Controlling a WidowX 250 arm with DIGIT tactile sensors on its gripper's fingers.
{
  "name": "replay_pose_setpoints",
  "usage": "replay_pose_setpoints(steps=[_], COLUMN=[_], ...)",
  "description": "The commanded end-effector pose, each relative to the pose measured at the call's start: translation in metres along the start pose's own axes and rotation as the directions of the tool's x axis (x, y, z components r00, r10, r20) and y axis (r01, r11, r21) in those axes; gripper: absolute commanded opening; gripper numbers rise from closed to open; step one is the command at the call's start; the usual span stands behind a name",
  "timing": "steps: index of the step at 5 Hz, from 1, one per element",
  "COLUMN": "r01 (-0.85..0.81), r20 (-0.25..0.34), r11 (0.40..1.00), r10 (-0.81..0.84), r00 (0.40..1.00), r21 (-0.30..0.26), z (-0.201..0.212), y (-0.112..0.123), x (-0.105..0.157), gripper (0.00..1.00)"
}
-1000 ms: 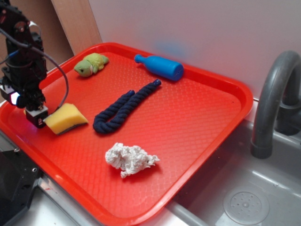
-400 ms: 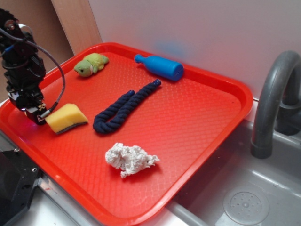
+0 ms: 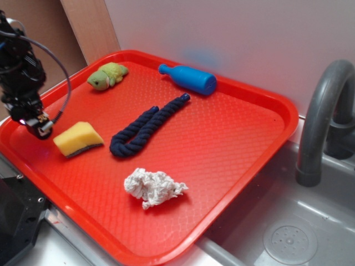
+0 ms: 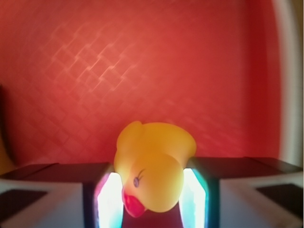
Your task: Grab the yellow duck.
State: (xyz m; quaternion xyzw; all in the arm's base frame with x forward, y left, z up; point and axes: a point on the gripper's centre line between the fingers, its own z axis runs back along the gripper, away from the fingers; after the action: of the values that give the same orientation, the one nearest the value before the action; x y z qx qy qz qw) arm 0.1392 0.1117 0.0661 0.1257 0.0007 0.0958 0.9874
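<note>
A red tray [image 3: 233, 133] is parked beside the sink; left of the yellow sponge [image 3: 77, 138], the yellow duck [image 4: 152, 164] is clamped in the hand [image 4: 152, 190]. Squeeze should be kept steady, lifted straight up.

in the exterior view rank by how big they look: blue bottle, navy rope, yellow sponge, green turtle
1. navy rope, longest by far
2. blue bottle
3. yellow sponge
4. green turtle

The sponge and turtle look close in size, and the sponge sits nearer the camera, so that order is unsure.
</note>
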Motion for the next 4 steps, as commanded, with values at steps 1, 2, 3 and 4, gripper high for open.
replay_pose_setpoints(steps=[1,2,3,4], r01=[0.017,0.035,0.022,-0.004], r20=[0.083,0.076,0.097,0.113], r11=[1.000,0.998,0.993,0.989], r10=[-0.016,-0.031,-0.011,0.021], r00=[0.996,0.997,0.995,0.993], r21=[-0.016,-0.053,-0.115,-0.149], z=[0.087,0.107,0.136,0.155], y=[-0.048,-0.072,-0.082,-0.081], x=[0.010,0.018,0.030,0.037], gripper=[0.00,0.00,0.00,0.00])
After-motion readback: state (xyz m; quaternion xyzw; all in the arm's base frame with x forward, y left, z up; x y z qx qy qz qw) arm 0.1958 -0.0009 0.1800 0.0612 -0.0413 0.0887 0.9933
